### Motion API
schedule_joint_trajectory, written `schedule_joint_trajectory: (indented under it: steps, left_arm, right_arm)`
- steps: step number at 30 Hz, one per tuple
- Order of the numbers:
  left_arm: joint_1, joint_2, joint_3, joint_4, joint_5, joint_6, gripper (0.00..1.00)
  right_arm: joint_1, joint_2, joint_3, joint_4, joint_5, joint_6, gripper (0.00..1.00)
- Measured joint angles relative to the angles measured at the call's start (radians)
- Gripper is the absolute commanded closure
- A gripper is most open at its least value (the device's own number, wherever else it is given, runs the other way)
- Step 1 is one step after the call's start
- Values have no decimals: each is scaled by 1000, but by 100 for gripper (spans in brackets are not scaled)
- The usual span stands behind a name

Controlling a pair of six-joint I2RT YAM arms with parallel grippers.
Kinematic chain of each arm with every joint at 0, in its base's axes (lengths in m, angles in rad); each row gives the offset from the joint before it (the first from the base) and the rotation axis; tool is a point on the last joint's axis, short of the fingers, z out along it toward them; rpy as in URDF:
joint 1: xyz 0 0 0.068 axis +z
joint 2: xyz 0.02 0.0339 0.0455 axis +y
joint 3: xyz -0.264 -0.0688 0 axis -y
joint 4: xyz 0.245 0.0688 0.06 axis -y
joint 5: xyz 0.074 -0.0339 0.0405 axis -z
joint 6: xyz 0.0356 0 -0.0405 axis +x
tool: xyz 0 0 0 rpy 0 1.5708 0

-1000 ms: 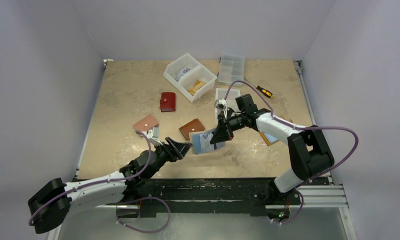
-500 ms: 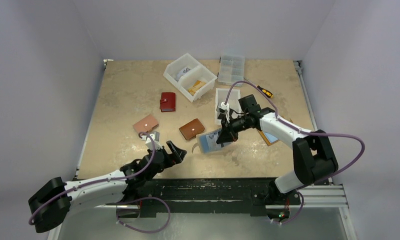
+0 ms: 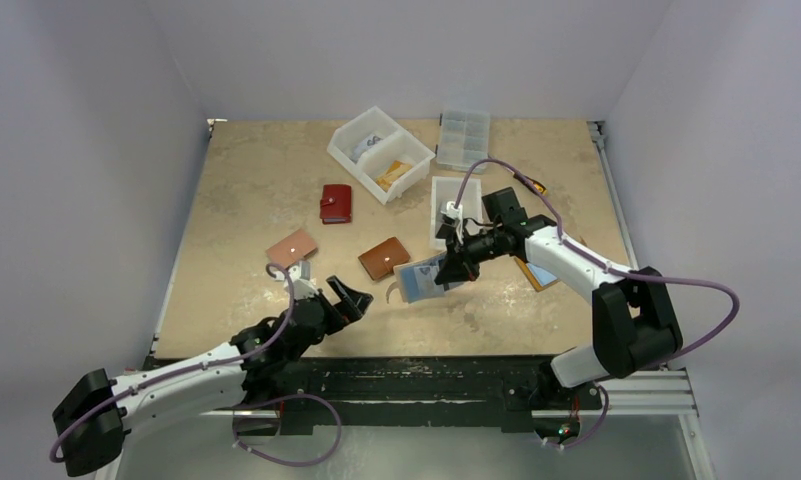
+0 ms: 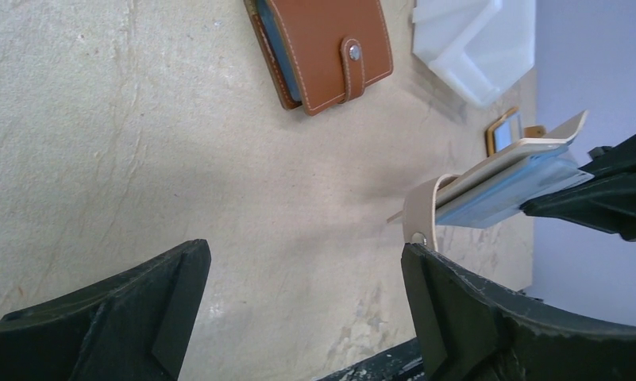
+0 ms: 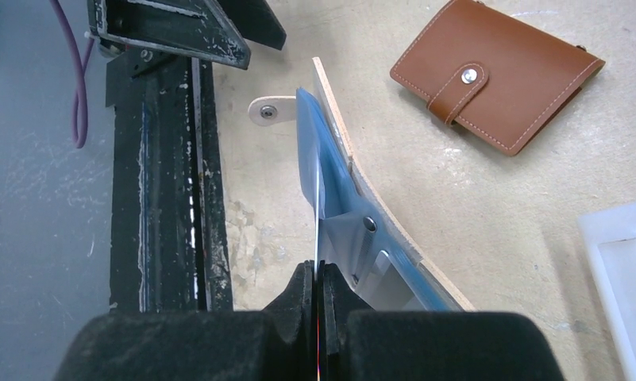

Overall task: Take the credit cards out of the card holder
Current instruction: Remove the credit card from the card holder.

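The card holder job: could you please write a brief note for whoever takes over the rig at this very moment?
Left tool: open, empty, low beside the holder's strap.
Right tool: shut on a thin light-blue leaf of the open beige card holder, held tilted above the table. Card or sleeve, cannot tell.
The brown card holder, red one and pink one lie closed on the table.
Done: beige holder opened.
Left: draw its cards out; none is visibly free yet.
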Motion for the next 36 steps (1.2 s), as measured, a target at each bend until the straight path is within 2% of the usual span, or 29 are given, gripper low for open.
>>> schedule_joint_trajectory:
  steps: [17,36]
  left_arm:
    - [0,-217,0,-104,7,-46,1]
    - [0,-239,-11,-92,10,-70,1]
  right_arm:
    - [-15,-17,0,-32,-14,-13,100]
    - [-50,-47,0,-37,-24,-21,100]
